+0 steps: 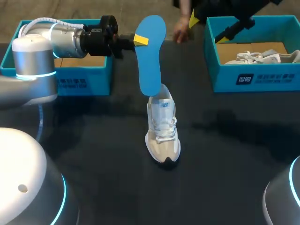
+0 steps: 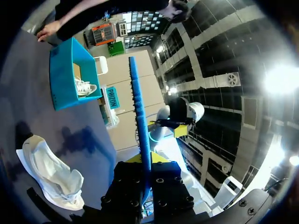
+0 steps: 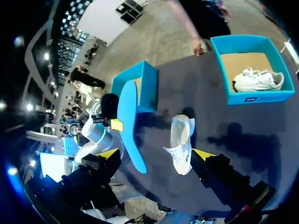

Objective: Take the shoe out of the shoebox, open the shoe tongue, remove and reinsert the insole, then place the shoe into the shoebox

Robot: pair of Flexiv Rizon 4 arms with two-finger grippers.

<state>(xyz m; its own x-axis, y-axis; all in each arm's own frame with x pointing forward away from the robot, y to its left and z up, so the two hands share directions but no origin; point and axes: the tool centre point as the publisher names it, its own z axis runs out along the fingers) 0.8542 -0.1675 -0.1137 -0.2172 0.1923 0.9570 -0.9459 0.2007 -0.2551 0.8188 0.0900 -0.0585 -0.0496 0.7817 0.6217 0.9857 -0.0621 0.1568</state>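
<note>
The likeliest failure is the insole (image 1: 151, 56) missing the shoe's opening. It looks thin and bendy and is gripped only near its upper end, so its free lower end could buckle or snag on the collar rather than slide in. The shoe (image 1: 162, 133) stands unbraced in the middle of the desk (image 1: 93, 154), between the left shoebox (image 1: 70, 82) and the right shoebox (image 1: 253, 77), so a push from the insole could tip it or shove it aside.

The left claw (image 1: 139, 41) is clamped on the insole's edge and holds it nearly upright. The insole's lower tip hangs near the shoe's heel, but contact cannot be told. The right claw (image 3: 155, 155) is spread wide and empty, raised over the desk, with the shoe ahead of it.
</note>
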